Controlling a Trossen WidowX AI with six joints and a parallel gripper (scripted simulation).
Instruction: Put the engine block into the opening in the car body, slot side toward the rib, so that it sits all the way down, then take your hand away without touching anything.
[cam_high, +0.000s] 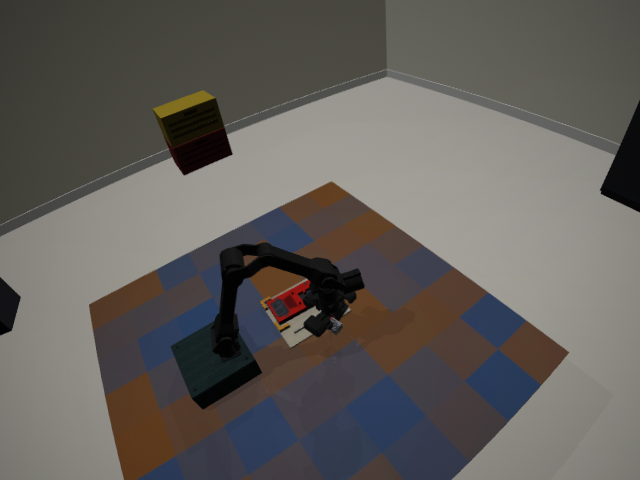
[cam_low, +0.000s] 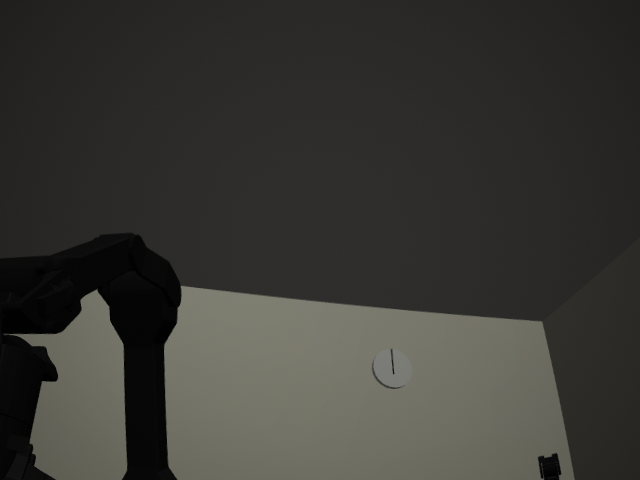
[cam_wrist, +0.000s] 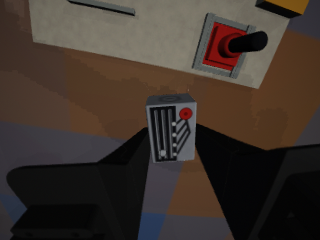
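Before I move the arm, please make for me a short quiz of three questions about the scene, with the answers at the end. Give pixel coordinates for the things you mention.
1. True or false: the gripper (cam_high: 336, 324) (cam_wrist: 171, 130) is shut on the engine block (cam_high: 336, 325) (cam_wrist: 172, 132).
2. In the wrist view, what colour is the round mark on the block's face?
   a) blue
   b) red
   c) yellow
3. Fill in the missing word: on the pale board (cam_high: 294, 338) (cam_wrist: 115, 37), a black-handled part stands on a ____ base (cam_wrist: 212, 52).

Key: 1 true; 2 b; 3 red
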